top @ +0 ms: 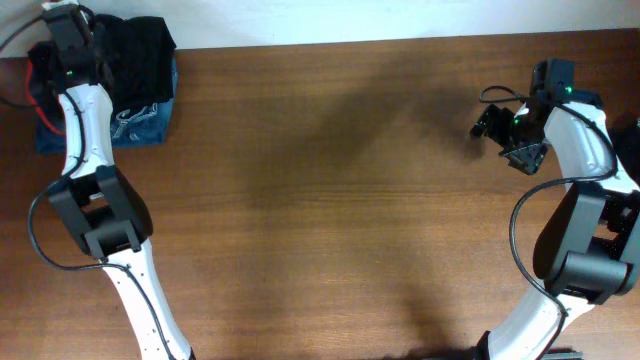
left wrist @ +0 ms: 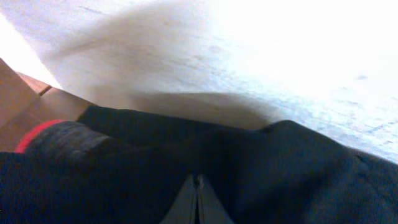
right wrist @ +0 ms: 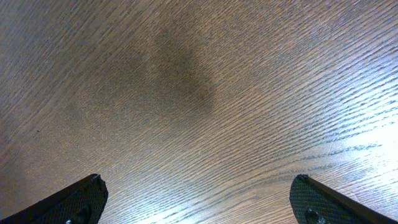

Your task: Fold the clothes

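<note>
Clothes (top: 140, 70) heaped at far left corner of the surface (top: 330, 200), broad bare wood elsewhere, left hand (left wrist: 198, 182) closed tight against black fabric, hold unclear, right hand (right wrist: 196, 190) spread wide above wood near right edge

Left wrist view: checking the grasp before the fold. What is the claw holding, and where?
Left claw pinches the black garment on its dark fabric, right of the red-edged band.

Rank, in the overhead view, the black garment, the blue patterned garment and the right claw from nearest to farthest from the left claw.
1. black garment: top-left corner, right at the left claw.
2. blue patterned garment: left side, just below the black one.
3. right claw: far across, near the right edge.
</note>
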`<state>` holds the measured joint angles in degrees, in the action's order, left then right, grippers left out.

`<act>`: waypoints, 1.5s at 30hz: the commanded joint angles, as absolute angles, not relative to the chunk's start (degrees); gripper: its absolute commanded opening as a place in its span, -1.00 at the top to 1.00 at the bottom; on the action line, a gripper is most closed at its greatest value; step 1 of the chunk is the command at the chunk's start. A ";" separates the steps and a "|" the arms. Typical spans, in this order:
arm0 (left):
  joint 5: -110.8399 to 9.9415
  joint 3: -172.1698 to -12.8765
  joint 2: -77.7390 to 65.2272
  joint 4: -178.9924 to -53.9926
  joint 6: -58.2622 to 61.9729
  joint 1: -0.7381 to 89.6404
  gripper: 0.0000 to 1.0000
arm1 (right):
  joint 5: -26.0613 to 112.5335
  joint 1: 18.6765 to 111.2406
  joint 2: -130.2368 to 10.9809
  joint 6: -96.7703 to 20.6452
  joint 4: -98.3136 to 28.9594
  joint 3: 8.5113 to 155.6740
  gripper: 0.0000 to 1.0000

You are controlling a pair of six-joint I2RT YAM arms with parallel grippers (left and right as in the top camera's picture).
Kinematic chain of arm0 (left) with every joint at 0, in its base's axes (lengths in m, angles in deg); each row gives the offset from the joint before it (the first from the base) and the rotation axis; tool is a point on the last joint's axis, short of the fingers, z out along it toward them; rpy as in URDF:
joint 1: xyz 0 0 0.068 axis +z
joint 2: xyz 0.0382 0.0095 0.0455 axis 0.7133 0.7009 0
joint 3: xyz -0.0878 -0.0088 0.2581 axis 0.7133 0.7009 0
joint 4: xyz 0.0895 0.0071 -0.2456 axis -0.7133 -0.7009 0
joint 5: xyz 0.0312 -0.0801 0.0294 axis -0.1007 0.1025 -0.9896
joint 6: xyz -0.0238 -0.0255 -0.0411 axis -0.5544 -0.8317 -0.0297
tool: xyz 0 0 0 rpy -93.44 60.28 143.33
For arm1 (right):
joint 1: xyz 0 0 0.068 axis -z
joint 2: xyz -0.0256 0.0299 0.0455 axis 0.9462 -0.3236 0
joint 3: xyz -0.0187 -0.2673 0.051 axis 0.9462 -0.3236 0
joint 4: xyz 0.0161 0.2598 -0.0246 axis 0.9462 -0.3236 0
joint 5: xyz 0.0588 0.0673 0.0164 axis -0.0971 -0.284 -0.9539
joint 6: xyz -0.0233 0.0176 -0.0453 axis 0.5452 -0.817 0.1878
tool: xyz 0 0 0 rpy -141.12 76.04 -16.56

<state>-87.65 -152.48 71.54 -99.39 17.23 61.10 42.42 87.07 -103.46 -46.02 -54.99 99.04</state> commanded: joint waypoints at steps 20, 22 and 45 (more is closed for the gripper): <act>-88.79 -152.35 78.30 -100.83 16.69 66.23 0.97 | 42.96 87.26 -103.72 -45.43 -54.99 98.69 -0.97; -88.76 -153.18 78.08 -100.79 16.69 66.23 0.97 | 42.96 87.26 -103.72 -45.43 -54.97 98.69 -0.97; -87.69 -158.95 75.61 -101.18 16.64 59.06 0.98 | 42.96 87.26 -103.72 -45.43 -54.99 98.69 -0.97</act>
